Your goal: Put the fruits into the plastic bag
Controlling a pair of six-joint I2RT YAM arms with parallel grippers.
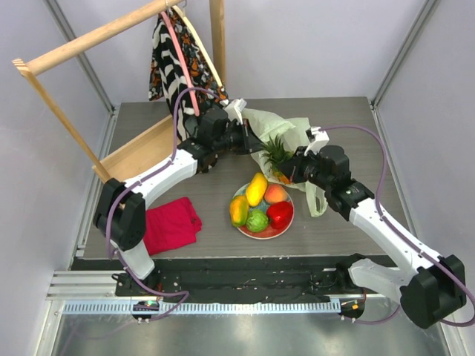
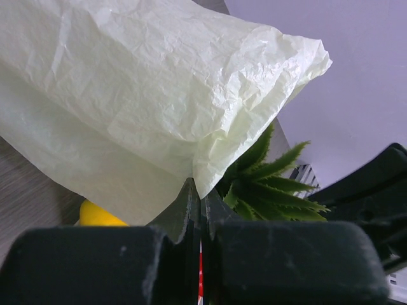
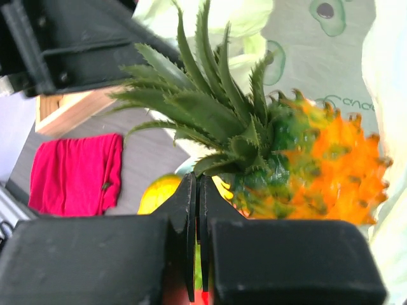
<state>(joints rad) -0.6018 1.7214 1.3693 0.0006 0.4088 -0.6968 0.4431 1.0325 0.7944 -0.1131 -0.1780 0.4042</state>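
Observation:
My left gripper is shut on the edge of the pale yellow-green plastic bag and holds it up; the wrist view shows the crinkly bag pinched at my gripper. My right gripper is shut on a crown leaf of the orange pineapple and holds it at the bag's mouth; the wrist view shows my gripper on the pineapple. Two yellow mangoes, a peach, a red pepper and a green fruit lie on the red plate.
A folded red cloth lies at the front left. A wooden rack with a patterned garment stands at the back left. The bag's handle hangs beside the plate's right side.

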